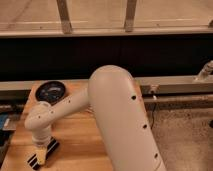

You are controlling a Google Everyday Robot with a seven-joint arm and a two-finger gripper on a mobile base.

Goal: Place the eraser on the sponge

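The eraser (44,152), a flat black bar with pale stripes, lies slantwise near the front left corner of the wooden table (75,135). My gripper (42,150) points straight down at the end of the white arm, right over the eraser and touching or nearly touching it. The wrist hides part of the eraser. The sponge is out of view, either behind the arm or outside the frame.
A dark round plate (51,91) sits at the table's back left corner. My bulky white arm (120,115) covers the right half of the table. A dark wall and metal rail (175,85) run behind; speckled floor (185,135) lies to the right.
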